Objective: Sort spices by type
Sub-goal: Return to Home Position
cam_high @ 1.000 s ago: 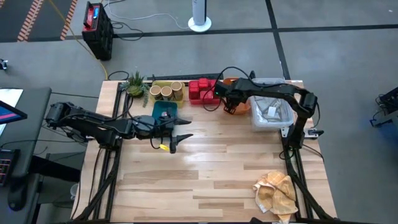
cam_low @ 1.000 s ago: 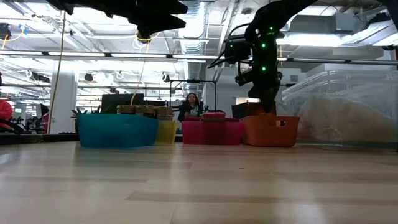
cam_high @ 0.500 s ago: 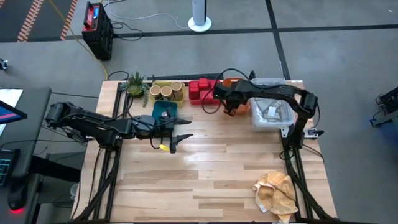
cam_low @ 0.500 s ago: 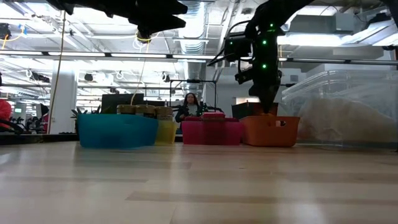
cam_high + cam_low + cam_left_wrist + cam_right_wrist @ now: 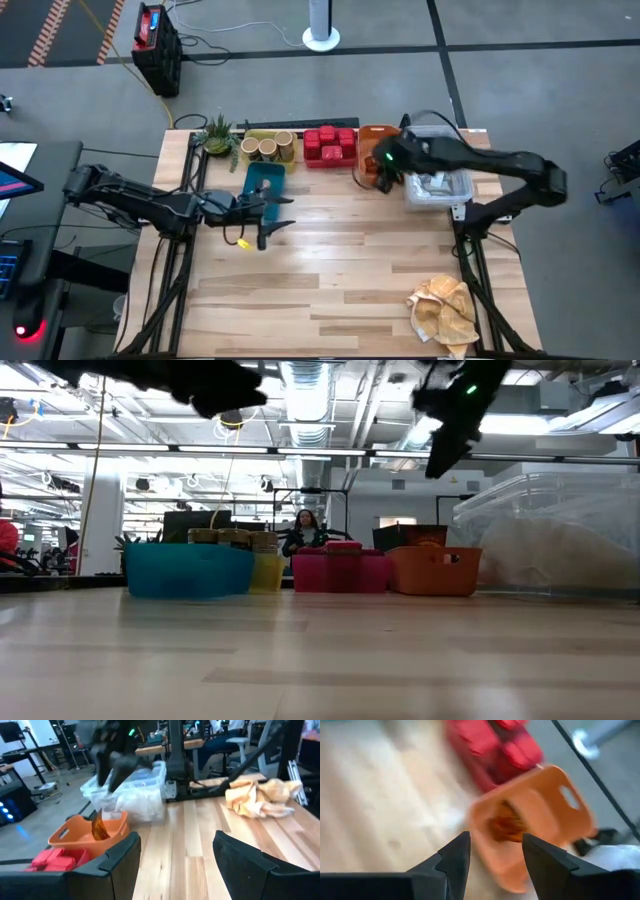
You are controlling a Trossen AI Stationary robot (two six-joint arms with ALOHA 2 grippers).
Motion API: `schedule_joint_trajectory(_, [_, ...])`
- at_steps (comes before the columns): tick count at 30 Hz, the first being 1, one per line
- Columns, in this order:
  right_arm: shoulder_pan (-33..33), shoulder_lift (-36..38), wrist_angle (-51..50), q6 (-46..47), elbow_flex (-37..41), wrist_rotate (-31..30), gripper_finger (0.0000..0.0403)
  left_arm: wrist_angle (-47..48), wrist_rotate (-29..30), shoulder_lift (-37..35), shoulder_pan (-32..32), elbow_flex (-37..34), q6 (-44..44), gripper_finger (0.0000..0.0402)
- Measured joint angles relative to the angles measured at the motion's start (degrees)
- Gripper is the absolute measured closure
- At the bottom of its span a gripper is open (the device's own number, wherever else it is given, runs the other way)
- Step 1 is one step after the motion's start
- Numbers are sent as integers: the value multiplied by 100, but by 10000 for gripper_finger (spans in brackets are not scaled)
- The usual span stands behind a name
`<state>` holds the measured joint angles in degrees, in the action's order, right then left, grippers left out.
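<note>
Four trays stand in a row at the far edge. The yellow tray point(image 5: 285, 150) holds tan jars point(image 5: 260, 147), and the red tray point(image 5: 330, 143) holds red boxes point(image 5: 50, 859). In the orange tray point(image 5: 535, 815) a thin brown packet point(image 5: 506, 826) stands on end, leaning on the wall. The teal tray point(image 5: 263, 180) sits in front of the yellow one. My right gripper point(image 5: 496, 849) hangs open above the orange tray's near side point(image 5: 382, 180), tipped down, with nothing between its fingers. My left gripper point(image 5: 266, 226) is level and open, just near of the teal tray, also with nothing in it.
A clear plastic bin point(image 5: 437, 180) stands right of the orange tray, under my right arm. A small plant point(image 5: 217, 135) is at the far left corner. A crumpled tan paper wad point(image 5: 443, 308) lies at the near right. Bare wood point(image 5: 340, 260) spans the table's middle.
My right gripper has risen out of the orange tray, tipping less steeply; the brown packet stays in the tray. My left gripper has slid a little toward the table's left edge.
</note>
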<state>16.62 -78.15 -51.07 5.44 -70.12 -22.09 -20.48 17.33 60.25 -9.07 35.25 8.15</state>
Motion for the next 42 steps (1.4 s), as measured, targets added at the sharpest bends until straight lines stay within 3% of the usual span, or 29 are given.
schedule_joint_trajectory(5, [-1011,1285,1045,561,1198,34,193,18,10,-681,-133,-708,120,166])
schedule_joint_trajectory(10, [-2200,2317,2388,1173,2452,-26,193,-55,-5,-1589,-191,-1424,-312,166])
schedule_joint_trajectory(14, [-2954,2751,3285,1359,3065,-172,200,14,-5,-2061,-191,-1806,-616,166])
schedule_joint_trajectory(21, [-4015,3203,3384,1408,3666,-1234,214,1,-7,-2597,-191,-2245,-825,166])
schedule_joint_trajectory(24, [-4317,3490,3689,1421,4146,-1411,218,14,-7,-2770,-191,-2378,-825,166])
schedule_joint_trajectory(27, [-4335,3819,4400,1347,4745,-1232,223,-30,-5,-2859,-180,-2437,-720,166])
schedule_joint_trajectory(34, [-3881,4524,6712,560,6084,237,246,-421,-71,-2857,28,-2437,-350,166])
schedule_joint_trajectory(42, [-2938,5268,6766,91,6366,1516,279,-320,-345,-2854,478,-2437,-325,166])
